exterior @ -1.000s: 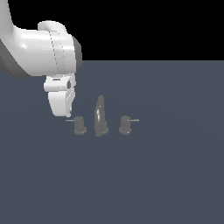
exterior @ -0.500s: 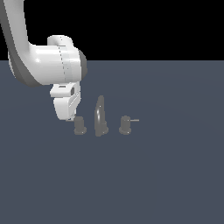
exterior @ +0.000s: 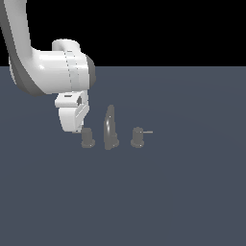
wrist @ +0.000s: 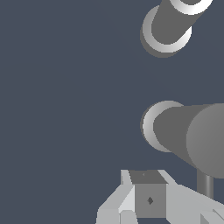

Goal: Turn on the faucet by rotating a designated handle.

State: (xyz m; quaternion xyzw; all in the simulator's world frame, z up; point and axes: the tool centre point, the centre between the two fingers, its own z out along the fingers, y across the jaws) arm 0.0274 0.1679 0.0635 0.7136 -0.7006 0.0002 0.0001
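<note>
Two knobs flank the spout point(exterior: 110, 127) of the faucet point(exterior: 111, 137), and the one I want is the handle point(exterior: 87, 137) on the exterior view's left, standing on the dark counter point(exterior: 182, 192) just beside the spout and right under my hand point(exterior: 73, 126). The twin knob point(exterior: 137, 137) sits on the far side of the spout, its thin rod point(exterior: 148, 131) pointing to the exterior view's right.

I judge the handle to be stiff, smooth metal fixed to the counter: it will not lift or give, it should only turn about its upright axis. The knob body is stubby and probably slippery, a poor thing to pinch. The better place to work is the thin rod, pushed sideways near its tip so it acts as a lever. From the exterior view I cannot see that rod; my hand covers where it would be. In the wrist view a thin dark rod point(wrist: 204, 183) shows beside a fingertip point(wrist: 149, 199), below a grey cylinder that is probably the knob, though I cannot tell whether they touch.

The handle looks dull grey, short and squat, well under half the spout's height, with a slightly wider foot. The spout is tall, narrow and curved.

I cannot tell how wide my hand is set; neither view shows both fingertips clearly.
</note>
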